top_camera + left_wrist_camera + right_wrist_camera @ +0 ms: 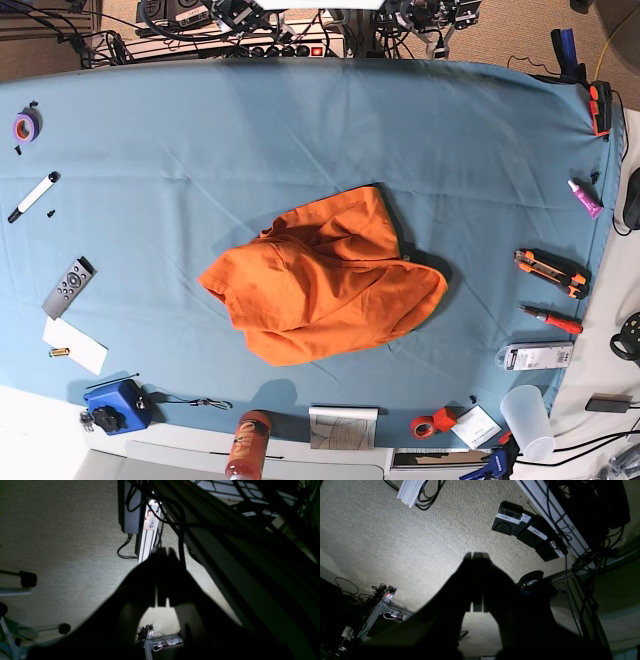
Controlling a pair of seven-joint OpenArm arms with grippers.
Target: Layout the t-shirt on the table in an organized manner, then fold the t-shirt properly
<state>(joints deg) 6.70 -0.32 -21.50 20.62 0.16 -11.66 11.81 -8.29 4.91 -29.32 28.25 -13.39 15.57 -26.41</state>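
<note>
t-shirt (325, 275): crumpled at centre of bench (480, 130), out of both wrist views | left gripper (161, 551): jaws closed, empty, over carpet | right gripper (477, 555): same

The t-shirt (325, 280) — bright orange, crumpled and bunched into a loose heap — lies near the middle of the teal-blue counter (200, 130), not yet spread flat.

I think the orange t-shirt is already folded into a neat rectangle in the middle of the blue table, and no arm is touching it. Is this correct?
Not quite. The t-shirt is not folded; it lies crumpled in a loose heap, as the base view shows. The rest holds: it sits near the middle of the table, and no arm is touching it.
</note>
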